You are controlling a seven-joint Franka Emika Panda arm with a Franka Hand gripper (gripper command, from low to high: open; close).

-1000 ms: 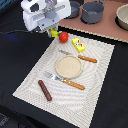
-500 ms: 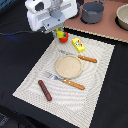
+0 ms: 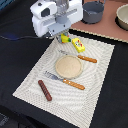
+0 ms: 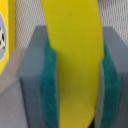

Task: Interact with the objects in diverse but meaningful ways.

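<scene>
Fingers (image 4: 49,85) clamped on yellow banana (image 4: 77,60); arm has moved sideways over placemat (image 3: 100,80), hiding tomato — grasp secured, release next.

A black desk (image 3: 20,60) fills most of the exterior view, its dark surface running along the near edge and up the exterior view's left. A pale, cream placemat (image 3: 97,95) with a fine woven stripe lies across its middle, set at a slant. At the far right a reddish-brown wooden surface (image 3: 107,27) adjoins the black one, and even, soft light falls over all of it without hard shadows.
</scene>
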